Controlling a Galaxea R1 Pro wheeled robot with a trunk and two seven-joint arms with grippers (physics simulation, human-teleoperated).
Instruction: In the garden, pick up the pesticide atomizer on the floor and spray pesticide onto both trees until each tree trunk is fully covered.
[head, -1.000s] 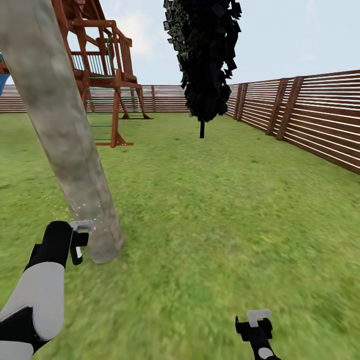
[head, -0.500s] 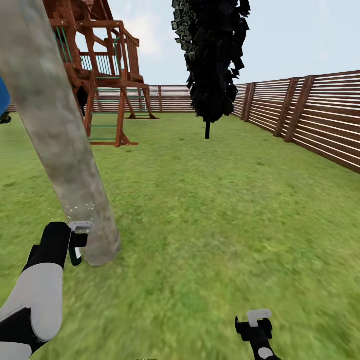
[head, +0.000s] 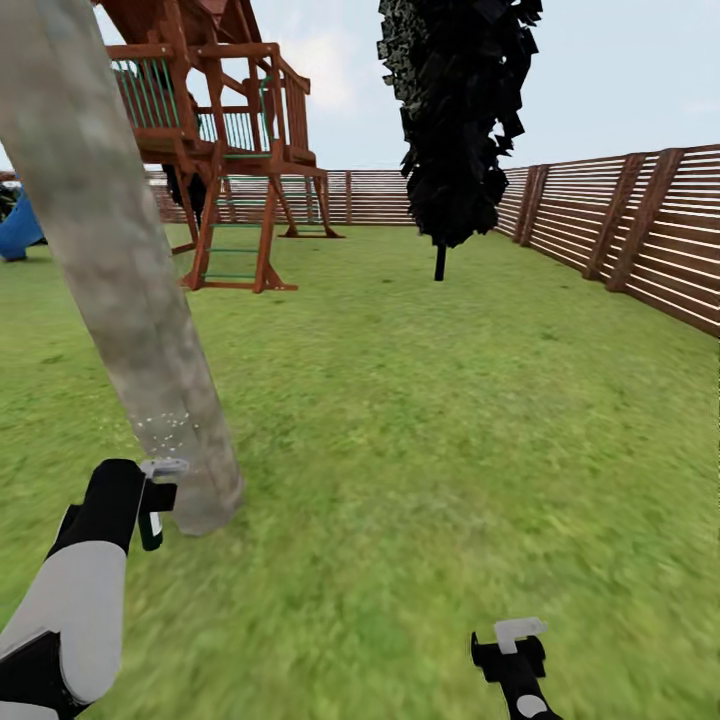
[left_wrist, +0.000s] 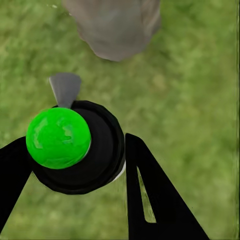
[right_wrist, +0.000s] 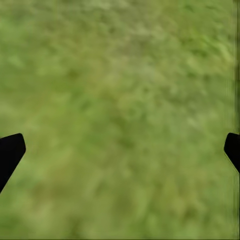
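My left arm (head: 75, 590) reaches forward and up from the lower left of the head view, white forearm below, black wrist above; my left gripper (head: 152, 500) sits at the end of it, low and out ahead of me; in the left wrist view its two black fingers (left_wrist: 150, 200) are clamped on either side of the sprayer (left_wrist: 75, 147), so that hand is full; my right arm comes in at the bottom edge of the head view, pointing forward with only the wrist and right gripper (head: 510, 650) in sight; in the right wrist view its fingertips (right_wrist: 10, 152) stand far apart at opposite edges, jaws wide, nothing between them.
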